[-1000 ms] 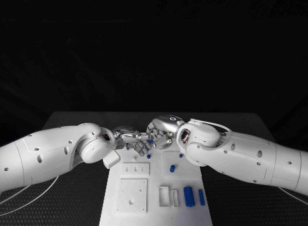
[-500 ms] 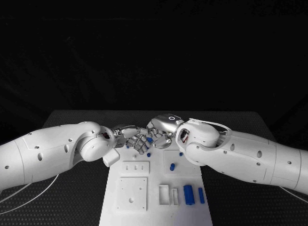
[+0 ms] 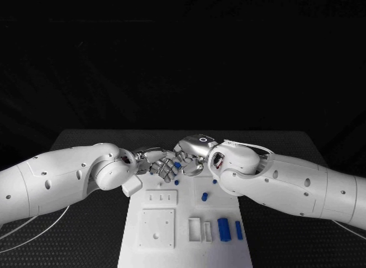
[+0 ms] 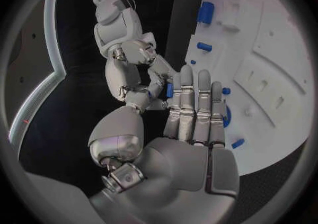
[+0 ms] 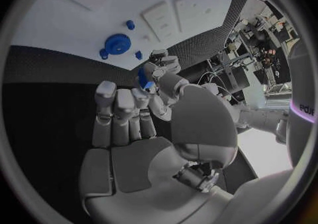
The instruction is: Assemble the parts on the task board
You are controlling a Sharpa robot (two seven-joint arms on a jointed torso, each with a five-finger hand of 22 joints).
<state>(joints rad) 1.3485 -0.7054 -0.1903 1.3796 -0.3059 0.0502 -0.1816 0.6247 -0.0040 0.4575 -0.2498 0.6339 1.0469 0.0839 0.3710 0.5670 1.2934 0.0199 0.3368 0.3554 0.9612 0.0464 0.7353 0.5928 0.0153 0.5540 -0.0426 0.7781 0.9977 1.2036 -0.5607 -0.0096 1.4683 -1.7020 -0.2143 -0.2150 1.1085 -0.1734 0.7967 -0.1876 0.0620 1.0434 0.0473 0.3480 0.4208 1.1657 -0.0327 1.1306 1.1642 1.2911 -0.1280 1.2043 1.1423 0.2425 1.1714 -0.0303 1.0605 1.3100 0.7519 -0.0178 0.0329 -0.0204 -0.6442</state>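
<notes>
The setting reads as a robotics lab or test cell. A black counter (image 3: 94, 223) with a fine textured mat stands before a dark backdrop that closes off the far side. Grey cables (image 3: 22, 234) loop across the counter's near left corner. On the counter lies a white task board (image 3: 186, 245) with recessed slots and small blue parts (image 3: 224, 230), a bench fixture. In the right wrist view, beyond the counter's edge, a cluttered area of racks and equipment (image 5: 255, 49) appears, too small and warped to make out piece by piece.
</notes>
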